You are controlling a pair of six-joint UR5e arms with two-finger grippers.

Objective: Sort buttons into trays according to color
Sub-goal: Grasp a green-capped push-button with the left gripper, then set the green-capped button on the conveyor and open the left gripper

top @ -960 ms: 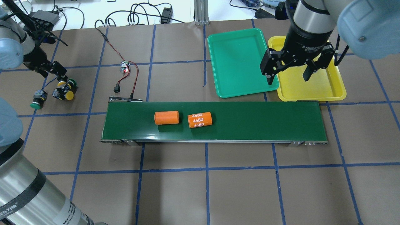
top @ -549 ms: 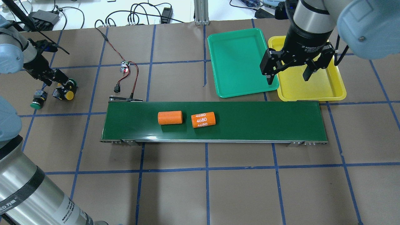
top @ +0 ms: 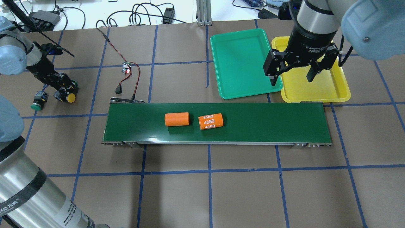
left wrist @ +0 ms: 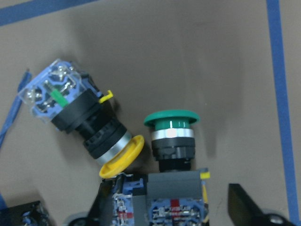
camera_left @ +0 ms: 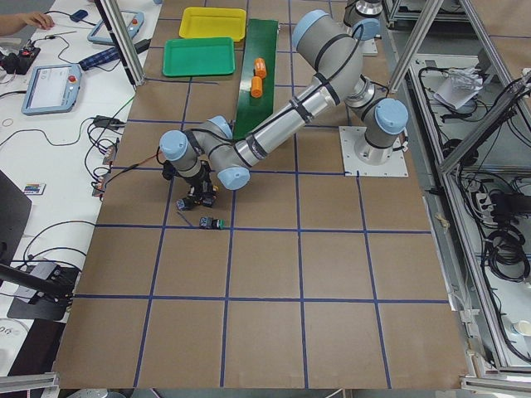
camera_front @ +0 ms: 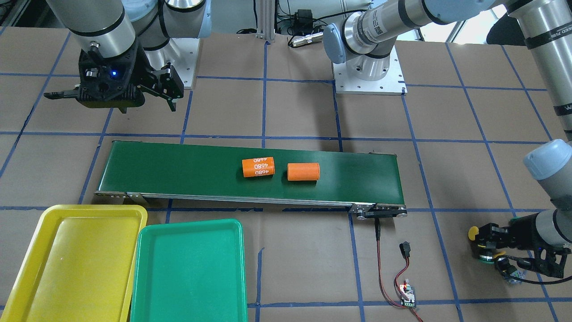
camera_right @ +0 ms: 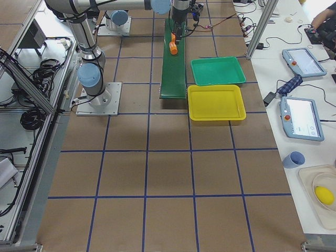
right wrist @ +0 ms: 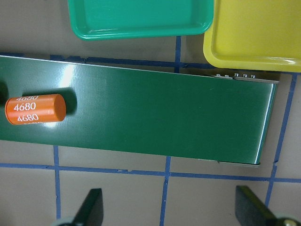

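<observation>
2 trays [top: 240, 63] [top: 316, 90] sit empty, right end effector [top: 291, 81] gapes unladen, left end effector [left wrist: 173, 209] gapes around green button [left wrist: 171, 125].

Both arms are brushed silver tubes joined by pale grey-blue caps. The right arm [top: 316, 14] shows a screw in the middle of one cap [top: 364, 28], then a black cylinder with small white lettering. The right hand [top: 291, 81] is black, with two blocky fingers on linked bars and a black cable [top: 340, 58] running beside it. A blue light glows on its black camera housing [camera_front: 109, 78]. The left arm [top: 34, 202] wears a black band and white lettering; the left hand [top: 62, 87] is black too. Each arm stands on a square silver base plate [camera_front: 344, 87].
</observation>
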